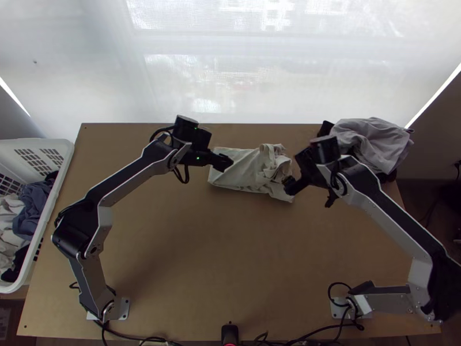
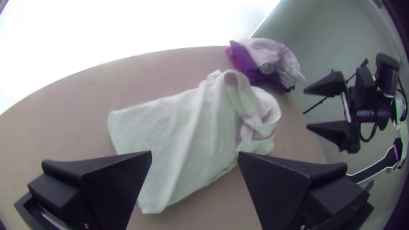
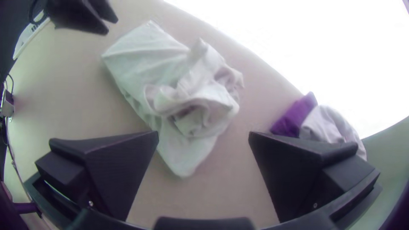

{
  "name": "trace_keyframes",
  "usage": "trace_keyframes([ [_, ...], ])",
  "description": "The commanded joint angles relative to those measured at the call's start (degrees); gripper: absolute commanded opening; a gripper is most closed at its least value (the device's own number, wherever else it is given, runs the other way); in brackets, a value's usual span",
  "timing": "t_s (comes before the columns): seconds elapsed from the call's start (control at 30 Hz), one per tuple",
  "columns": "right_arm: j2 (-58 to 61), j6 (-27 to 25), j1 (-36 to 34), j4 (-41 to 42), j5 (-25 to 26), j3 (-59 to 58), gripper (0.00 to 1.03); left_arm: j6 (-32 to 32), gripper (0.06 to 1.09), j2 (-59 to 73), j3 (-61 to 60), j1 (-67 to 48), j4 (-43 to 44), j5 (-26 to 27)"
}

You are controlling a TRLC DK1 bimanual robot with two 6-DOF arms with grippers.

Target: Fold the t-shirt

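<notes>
The white t-shirt (image 1: 245, 167) lies near the table's far edge, flat at its left part and bunched at its right part. Over its left end is my left gripper (image 1: 226, 164); in the left wrist view this gripper (image 2: 194, 155) stands open above the shirt (image 2: 170, 127). My right gripper (image 1: 291, 179) is beside the bunched end; in the right wrist view the gripper (image 3: 203, 135) is open, the shirt (image 3: 149, 68) lying beyond its fingers. Neither gripper holds cloth.
A pile of grey and dark cloth (image 1: 371, 141) lies at the table's far right corner. Beside the table on the left stands a white basket (image 1: 43, 230) with clothes in it. Bare wood (image 1: 230, 248) stretches between the arms in front of the shirt.
</notes>
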Motion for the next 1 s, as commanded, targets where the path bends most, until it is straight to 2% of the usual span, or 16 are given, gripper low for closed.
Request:
trace_keyframes([
  [0.0, 17.4, 0.1, 7.6, 3.6, 0.1, 15.8, 0.98, 3.6, 1.04, -2.1, -9.2, 2.9, -0.6, 0.7],
  [0.2, 31.3, 0.6, 12.3, 4.3, -0.2, 27.3, 0.98, 3.6, 1.04, -0.2, -9.4, 1.4, -0.4, -1.1],
  [0.43, 37.6, 1.3, 11.5, 5.6, -0.3, 26.8, 0.98, 4.6, 1.04, 0.1, -9.4, 1.3, -0.7, -2.5],
  [0.67, 35.4, 1.7, 4.0, 6.7, -0.4, 22.3, 0.98, 5.4, 1.04, 0.5, -9.1, 1.6, -0.8, -3.0],
  [0.97, 24.8, 1.7, -4.1, 7.9, -1.3, 11.3, 0.98, 5.8, 1.04, 0.8, -8.4, 0.1, -0.8, -4.2],
])
